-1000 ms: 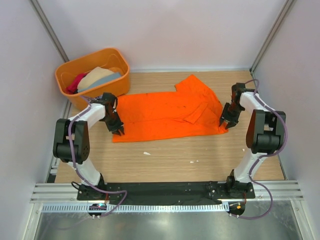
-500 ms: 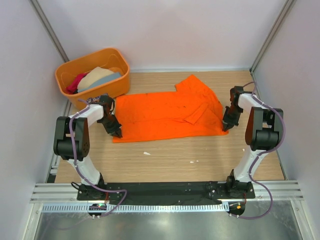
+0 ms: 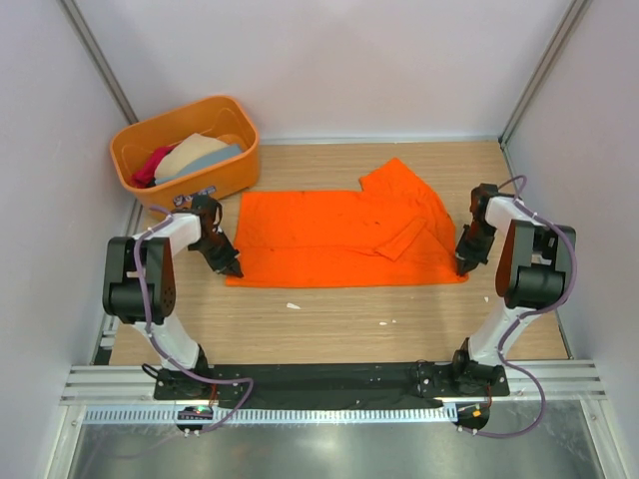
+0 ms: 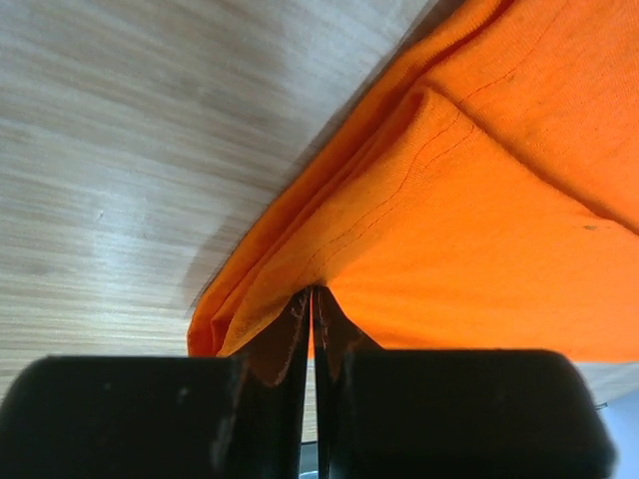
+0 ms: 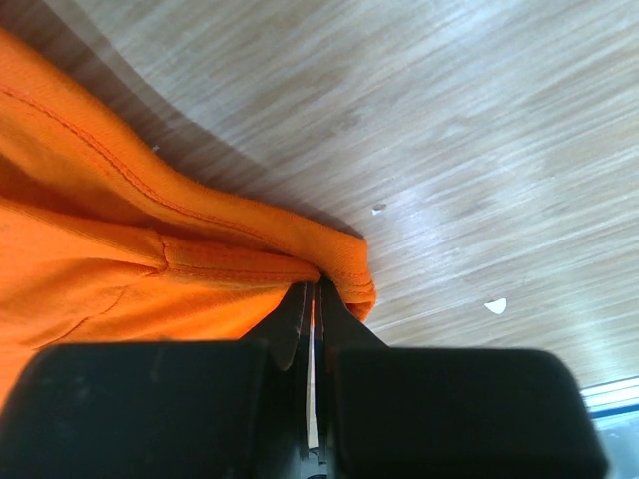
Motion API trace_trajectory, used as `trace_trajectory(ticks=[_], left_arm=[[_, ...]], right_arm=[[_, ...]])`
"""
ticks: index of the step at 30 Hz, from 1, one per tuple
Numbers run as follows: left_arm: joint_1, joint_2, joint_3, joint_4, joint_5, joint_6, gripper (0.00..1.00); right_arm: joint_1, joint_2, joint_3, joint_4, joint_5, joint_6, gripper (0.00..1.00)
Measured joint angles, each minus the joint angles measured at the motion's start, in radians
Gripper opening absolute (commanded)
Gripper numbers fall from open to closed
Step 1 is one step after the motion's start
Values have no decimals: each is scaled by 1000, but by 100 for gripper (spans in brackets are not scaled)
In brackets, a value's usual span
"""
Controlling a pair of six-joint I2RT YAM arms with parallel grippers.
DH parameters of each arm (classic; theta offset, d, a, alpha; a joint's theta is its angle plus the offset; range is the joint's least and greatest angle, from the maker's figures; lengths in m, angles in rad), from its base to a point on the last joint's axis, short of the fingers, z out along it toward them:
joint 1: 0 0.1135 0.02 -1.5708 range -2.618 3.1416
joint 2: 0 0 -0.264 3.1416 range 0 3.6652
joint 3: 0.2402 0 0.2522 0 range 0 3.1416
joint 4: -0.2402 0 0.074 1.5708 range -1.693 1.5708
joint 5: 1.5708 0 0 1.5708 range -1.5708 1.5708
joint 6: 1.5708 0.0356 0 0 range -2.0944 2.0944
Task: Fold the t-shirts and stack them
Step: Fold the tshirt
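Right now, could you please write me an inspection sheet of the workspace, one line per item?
Surface: wooden table, dry, no damage seen.
Job's things: orange t-shirt spread flat across the middle, with one sleeve folded over on the right side; other shirts in crimson, beige and grey-blue are piled in the orange tub at the far left.
Clutter: two white scraps on the bare wood in front of the shirt.
Grippers: left gripper shut on the shirt's near left corner; right gripper shut on its near right corner.
Cables: purple cables run along both arms, off the cloth.
Surroundings: pale walls, metal rail at the near edge.
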Motion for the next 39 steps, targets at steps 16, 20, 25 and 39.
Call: trace_trajectory(ticks=[16, 20, 25, 39], left_arm=[[-8, -266, -69, -111, -66, 6, 26], [-18, -262, -63, -96, -39, 5, 18], [-20, -182, -86, -42, -5, 4, 18], [-27, -270, -225, -5, 51, -22, 37]], right_arm=[[13, -180, 2, -81, 37, 19, 28], [26, -191, -4, -40, -88, 39, 24], [25, -152, -80, 49, -171, 60, 15], [41, -181, -60, 37, -120, 64, 55]])
